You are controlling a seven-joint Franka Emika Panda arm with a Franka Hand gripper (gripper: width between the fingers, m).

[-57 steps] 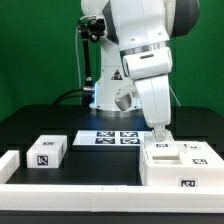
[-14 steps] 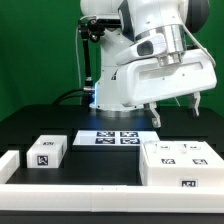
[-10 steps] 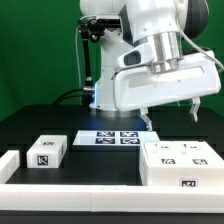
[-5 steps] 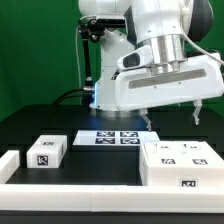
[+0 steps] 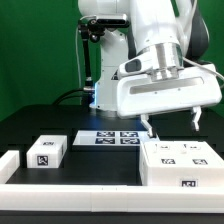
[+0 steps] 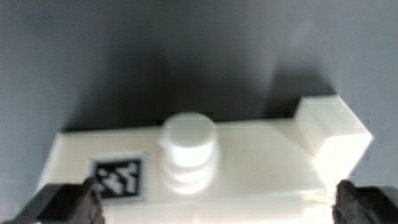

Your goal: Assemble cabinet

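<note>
Hovering wide-spread claw (image 5: 171, 122) over cabinet (image 5: 178, 160), apart.

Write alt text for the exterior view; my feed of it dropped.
The arm's open gripper hovers above the white cabinet at the exterior view's right, holding nothing. A small tagged white block sits apart at the view's left on the black table, with the marker board between them, farther back.
</note>
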